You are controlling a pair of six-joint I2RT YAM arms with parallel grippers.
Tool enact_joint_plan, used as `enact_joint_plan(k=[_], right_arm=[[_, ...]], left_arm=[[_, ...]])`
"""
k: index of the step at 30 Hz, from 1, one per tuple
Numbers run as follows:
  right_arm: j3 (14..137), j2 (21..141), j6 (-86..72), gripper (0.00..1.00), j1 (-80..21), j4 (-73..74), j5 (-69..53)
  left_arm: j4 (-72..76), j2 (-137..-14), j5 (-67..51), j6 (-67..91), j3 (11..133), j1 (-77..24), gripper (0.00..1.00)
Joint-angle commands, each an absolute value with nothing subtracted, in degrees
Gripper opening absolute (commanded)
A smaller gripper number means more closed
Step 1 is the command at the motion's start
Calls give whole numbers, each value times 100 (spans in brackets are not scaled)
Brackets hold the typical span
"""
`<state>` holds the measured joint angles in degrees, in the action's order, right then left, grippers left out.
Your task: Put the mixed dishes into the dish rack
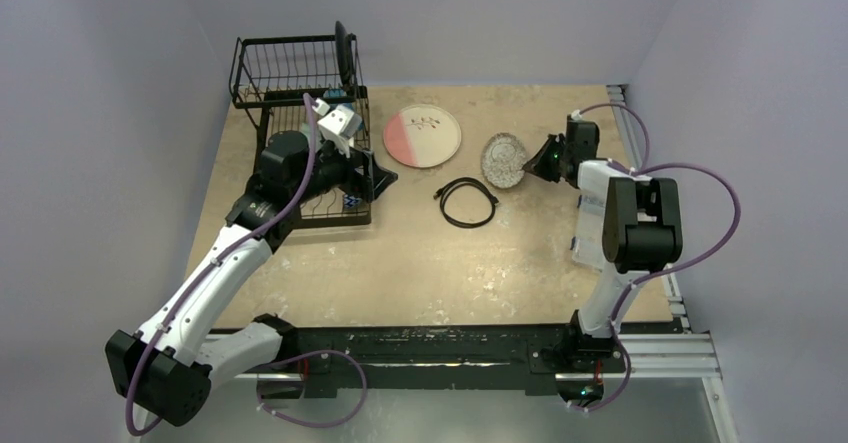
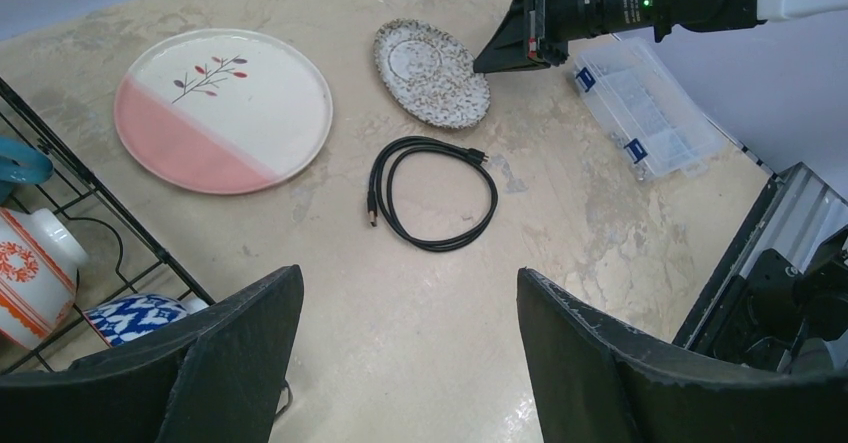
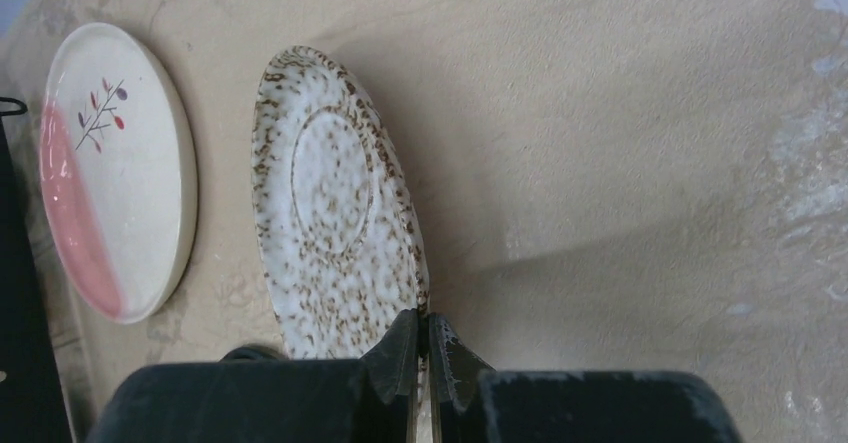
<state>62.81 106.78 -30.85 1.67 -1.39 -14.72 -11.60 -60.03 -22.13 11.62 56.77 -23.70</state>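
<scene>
The speckled grey small plate (image 1: 503, 160) lies right of centre. My right gripper (image 1: 540, 160) is shut on its right rim, seen close in the right wrist view (image 3: 425, 348), where the plate (image 3: 335, 203) looks tilted, its gripped edge raised. The pink-and-white large plate (image 1: 422, 135) lies flat to its left. The black wire dish rack (image 1: 300, 73) stands at the far left with the black plate (image 1: 345, 53) upright in it. My left gripper (image 1: 375, 178) is open and empty at the rack's right edge. The left wrist view shows a red-patterned bowl (image 2: 35, 263) in the rack.
A black coiled cable (image 1: 469, 202) lies on the table between the arms, near the two plates. A clear plastic parts box (image 2: 645, 108) sits at the right behind the right arm. A blue-patterned dish (image 2: 135, 315) sits low in the rack. Pale lavender walls close the far side.
</scene>
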Motion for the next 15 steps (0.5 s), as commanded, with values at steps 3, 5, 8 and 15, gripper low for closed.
enact_joint_plan(k=[3,5,8,15], right_arm=[[5933,10224,-3448,0,204,-433,-1960],[5810,10173,-3626,0,269,-555,-2131],[5655,10157,-3971,0,454,-731,-2497],[5099,9821,-4510,0,984,-1368,-3149]], left_arm=[[-932,-6100,-2328,1296,5878,-2391,77],[-934,-6123,-2352,1314,5880,-2388,77],[-932,-6153,-2363,1318,5880,-2391,77],[-957,-6214,-2359,1307,5897,-2391,77]])
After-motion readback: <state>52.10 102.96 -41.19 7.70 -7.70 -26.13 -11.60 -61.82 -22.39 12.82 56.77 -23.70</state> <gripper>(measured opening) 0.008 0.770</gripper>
